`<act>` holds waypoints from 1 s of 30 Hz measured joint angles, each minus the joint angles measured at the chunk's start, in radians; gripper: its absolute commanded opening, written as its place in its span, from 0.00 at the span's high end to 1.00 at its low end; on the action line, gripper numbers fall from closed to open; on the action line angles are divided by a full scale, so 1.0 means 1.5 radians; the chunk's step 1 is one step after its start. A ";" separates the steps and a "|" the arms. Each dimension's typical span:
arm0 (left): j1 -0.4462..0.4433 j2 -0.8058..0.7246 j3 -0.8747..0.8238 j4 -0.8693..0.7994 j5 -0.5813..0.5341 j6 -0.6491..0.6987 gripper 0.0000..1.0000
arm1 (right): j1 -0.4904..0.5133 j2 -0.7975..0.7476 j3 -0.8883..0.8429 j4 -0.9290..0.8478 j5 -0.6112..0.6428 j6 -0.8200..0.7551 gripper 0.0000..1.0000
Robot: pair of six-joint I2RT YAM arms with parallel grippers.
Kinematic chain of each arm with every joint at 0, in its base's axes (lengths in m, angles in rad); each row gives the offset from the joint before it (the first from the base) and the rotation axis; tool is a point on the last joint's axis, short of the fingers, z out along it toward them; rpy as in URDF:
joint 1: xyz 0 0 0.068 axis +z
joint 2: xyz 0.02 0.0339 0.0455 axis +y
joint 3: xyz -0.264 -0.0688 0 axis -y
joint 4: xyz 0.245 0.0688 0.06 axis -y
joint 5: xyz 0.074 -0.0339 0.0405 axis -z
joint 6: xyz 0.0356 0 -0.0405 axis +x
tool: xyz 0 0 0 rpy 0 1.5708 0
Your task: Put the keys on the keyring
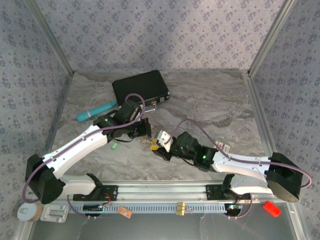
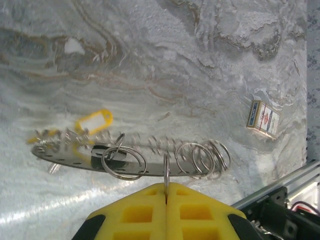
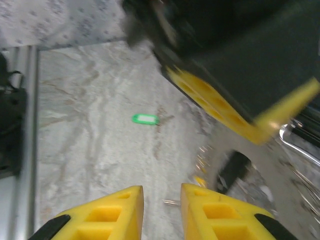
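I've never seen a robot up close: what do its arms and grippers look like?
The left arm and right arm have white shells, black joints and a lilac cable looping alongside. Green lights glow near the wrists. The fingers are yellow with square recesses.

One case (image 1: 140, 87) and one teal tube (image 1: 96, 112) are lying near the far edge of the worktop (image 1: 210, 100); one green key (image 1: 114, 146), one yellow key (image 2: 94, 121), one keyring (image 2: 65, 159) and one small box are showing nearer its middle.
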 measured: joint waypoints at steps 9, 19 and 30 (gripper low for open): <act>0.000 0.022 0.023 -0.059 0.081 -0.224 1.00 | -0.012 0.027 -0.016 0.082 0.056 -0.051 0.69; 0.013 0.023 0.021 -0.099 0.158 -0.372 1.00 | -0.001 0.037 -0.064 0.138 0.067 -0.131 0.64; 0.018 0.007 -0.007 -0.101 0.190 -0.430 1.00 | 0.001 0.038 -0.070 0.156 0.062 -0.163 0.70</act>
